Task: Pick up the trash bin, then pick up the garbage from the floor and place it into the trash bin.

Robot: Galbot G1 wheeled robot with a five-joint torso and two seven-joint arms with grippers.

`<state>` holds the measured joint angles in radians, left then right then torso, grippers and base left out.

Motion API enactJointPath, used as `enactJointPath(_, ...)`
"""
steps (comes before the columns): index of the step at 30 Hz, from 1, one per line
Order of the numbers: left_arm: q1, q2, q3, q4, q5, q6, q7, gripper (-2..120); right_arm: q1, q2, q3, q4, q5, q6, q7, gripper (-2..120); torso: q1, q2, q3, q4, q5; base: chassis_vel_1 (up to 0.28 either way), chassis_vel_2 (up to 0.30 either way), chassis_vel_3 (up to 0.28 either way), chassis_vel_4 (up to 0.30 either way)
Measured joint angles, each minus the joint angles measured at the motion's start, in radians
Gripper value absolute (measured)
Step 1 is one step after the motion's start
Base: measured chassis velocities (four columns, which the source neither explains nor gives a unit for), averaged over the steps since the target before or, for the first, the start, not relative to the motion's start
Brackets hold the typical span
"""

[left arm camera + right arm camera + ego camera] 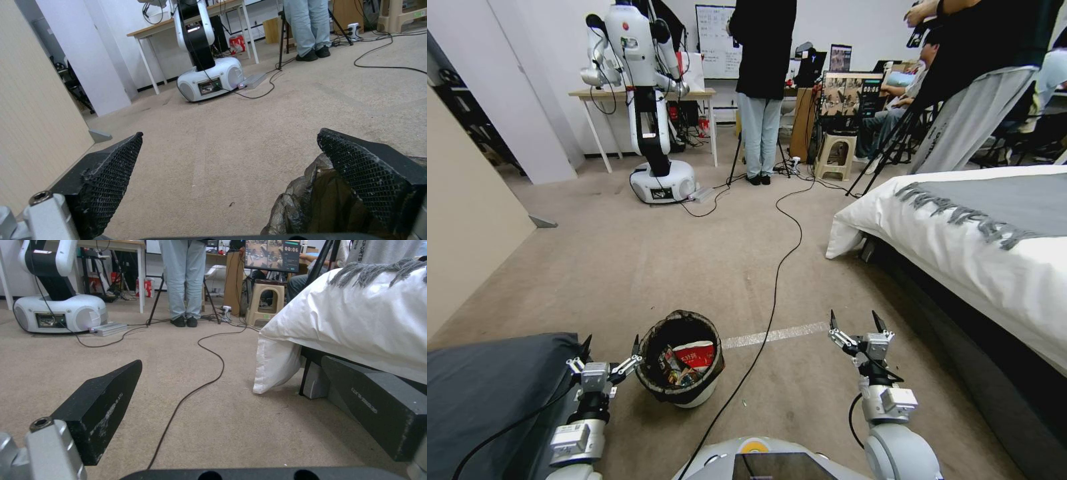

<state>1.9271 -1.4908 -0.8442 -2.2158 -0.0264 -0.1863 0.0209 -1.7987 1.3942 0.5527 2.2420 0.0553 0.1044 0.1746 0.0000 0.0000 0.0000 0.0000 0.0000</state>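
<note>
Trash bin (681, 360) stands upright on the floor (647, 260), white body, crinkly black bag folded over the rim. Garbage (688, 363) lies inside it: a red-and-white paper cup and shiny wrappers. Left claw (610, 357) sits just beside the bin on its left, spread wide and gripping nothing; the tip of its inner finger looks close to the bag's rim in the head view, contact or a small gap cannot be told. In the left wrist view the black bag (311, 196) shows below and beyond that inner finger (369, 180), the other finger over bare carpet. Right claw (857, 327) hovers well above the floor to the bin's right, well apart from it, released and empty. A black cable (774, 280) runs across the carpet past the bin's right side, between bin and right claw, and crosses a pale tape line (774, 335) just right of the bin. Bed (980, 247) with white duvet farther right of the bin. Dark grey cushion (487, 393) left of the bin, beyond the left claw. Another white robot (654, 100) stands far behind the bin, near a bench (647, 95) by the wall.
</note>
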Motion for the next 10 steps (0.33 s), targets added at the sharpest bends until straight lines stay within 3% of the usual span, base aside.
enactJointPath(10, -0.001, 0.001, 0.001, 0.000, -0.001, 0.002, -0.001, 100, 0.000, -0.001, 0.000, -0.001, 0.000, -0.001, 0.000, 100, 0.000, 0.000, 0.000, 0.0000, 0.0000, 0.000, 0.000, 0.000, 0.000)
